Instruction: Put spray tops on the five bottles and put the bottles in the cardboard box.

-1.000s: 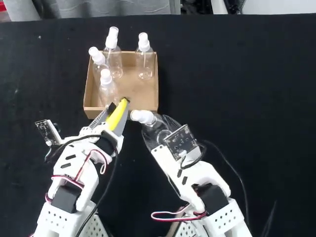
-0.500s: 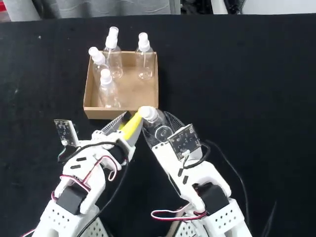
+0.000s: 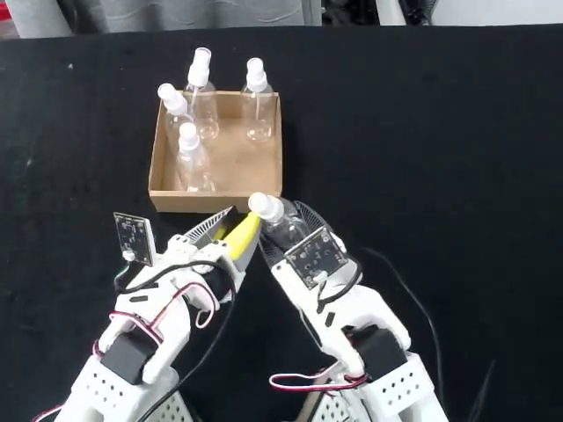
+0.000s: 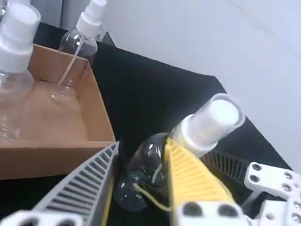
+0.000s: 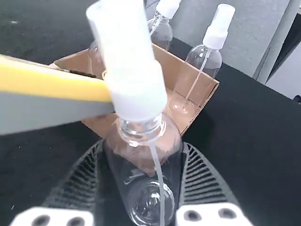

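Observation:
My right gripper [image 3: 281, 224] is shut on a clear bottle [image 3: 283, 230] just in front of the cardboard box [image 3: 281, 149]. A white spray top [image 3: 264, 207] sits on the bottle's neck. In the right wrist view the bottle [image 5: 141, 155] stands between that gripper's [image 5: 143, 146] dark fingers, with the spray top [image 5: 127, 56] above. My left gripper [image 3: 239, 216] is open beside the bottle. Its yellow finger [image 5: 51, 82] touches the side of the top. From the left wrist, the bottle [image 4: 141, 165] shows behind that gripper [image 4: 141, 146].
Several capped bottles [image 3: 201, 92] stand upright in the box, mostly along its back and left side. The box's front right part is bare cardboard [image 3: 242, 167]. Black table surface surrounds the box and both arms.
My left gripper has drawn back from the box's front wall and swung right, up against the spray top. The bottle in my right gripper has straightened slightly.

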You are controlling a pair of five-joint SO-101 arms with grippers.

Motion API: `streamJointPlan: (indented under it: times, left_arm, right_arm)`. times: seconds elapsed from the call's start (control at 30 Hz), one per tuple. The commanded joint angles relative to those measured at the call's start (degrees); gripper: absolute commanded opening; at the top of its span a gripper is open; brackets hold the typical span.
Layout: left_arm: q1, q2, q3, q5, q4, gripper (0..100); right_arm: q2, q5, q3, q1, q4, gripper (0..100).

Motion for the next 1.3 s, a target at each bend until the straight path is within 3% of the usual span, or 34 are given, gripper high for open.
streamJointPlan:
  times: [0.0, 0.43, 0.77, 1.27]
  left_arm:
    - [2.5, -0.2, -1.1, -1.1, 1.5, 15]
    - [-4.4, -0.4, -6.4, -0.9, 1.9, 15]
    - [-6.5, -0.4, -20.6, -1.4, 17.2, 15]
    - [-26.9, -0.4, -23.6, -1.4, 25.6, 15]
  right_arm:
    - [-1.6, 0.7, -0.7, -1.2, 0.0, 4.7]
    - [-1.6, -1.6, -1.6, 2.5, 0.1, 4.7]
    - [-1.6, -2.9, -2.2, 2.6, 0.2, 4.7]
    - [-1.6, -2.9, -2.2, 2.6, 0.2, 4.7]
